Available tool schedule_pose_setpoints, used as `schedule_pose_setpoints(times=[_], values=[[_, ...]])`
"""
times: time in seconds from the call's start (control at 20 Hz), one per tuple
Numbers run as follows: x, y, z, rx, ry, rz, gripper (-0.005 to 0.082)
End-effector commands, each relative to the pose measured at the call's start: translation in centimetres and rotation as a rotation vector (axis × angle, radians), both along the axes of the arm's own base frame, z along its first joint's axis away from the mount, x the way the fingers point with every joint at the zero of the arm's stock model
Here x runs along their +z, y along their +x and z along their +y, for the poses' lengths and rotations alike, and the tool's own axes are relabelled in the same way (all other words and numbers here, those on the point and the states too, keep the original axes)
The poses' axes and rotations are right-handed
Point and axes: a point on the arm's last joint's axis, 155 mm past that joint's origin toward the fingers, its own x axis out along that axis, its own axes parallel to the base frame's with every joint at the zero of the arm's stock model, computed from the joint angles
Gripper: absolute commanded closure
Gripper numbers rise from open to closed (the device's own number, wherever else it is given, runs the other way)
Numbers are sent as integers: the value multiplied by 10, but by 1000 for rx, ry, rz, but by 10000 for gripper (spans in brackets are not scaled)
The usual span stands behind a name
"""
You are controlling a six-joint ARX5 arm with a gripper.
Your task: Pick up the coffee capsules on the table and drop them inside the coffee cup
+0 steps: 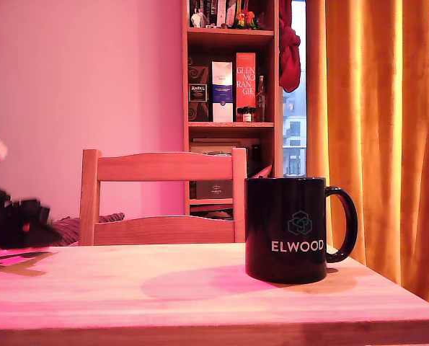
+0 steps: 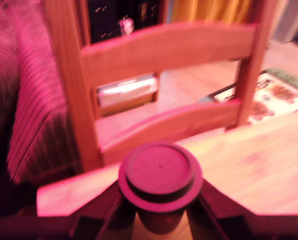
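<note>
- gripping a coffee capsule [image 2: 160, 172] between its two dark fingers [image 2: 106, 210], the hand [image 1: 23, 225] sits low over the worktop [image 1: 200, 295] at the exterior view's left edge, facing the slat-back chair [image 1: 164, 198].
- the coffee cup [image 1: 286, 229], black with white "elwood" lettering and a hexagonal logo, stands well apart toward the exterior view's right.
- bare worktop lies between hand and cup.

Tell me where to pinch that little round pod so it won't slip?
Pinch the coffee capsule on its narrow body, just under the wide flat rim, with one finger coming in from each side. The rim sticks out past the body, so it would likely catch on the fingers. The gripper holds it that way in the wrist view.
</note>
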Motion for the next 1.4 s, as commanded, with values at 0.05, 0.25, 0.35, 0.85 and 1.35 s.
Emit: schedule_pose_setpoints(times=[0.05,0.25,0.35,0.85,1.35], values=[[29,-3,-6,-30,-21,-35,642],[59,-10,-7,-29,-49,-44,642],[81,-15,-9,-41,-67,-77,642],[129,-49,-20,-86,-75,-100,642],[136,-93,-113,-347,-105,-102,642]])
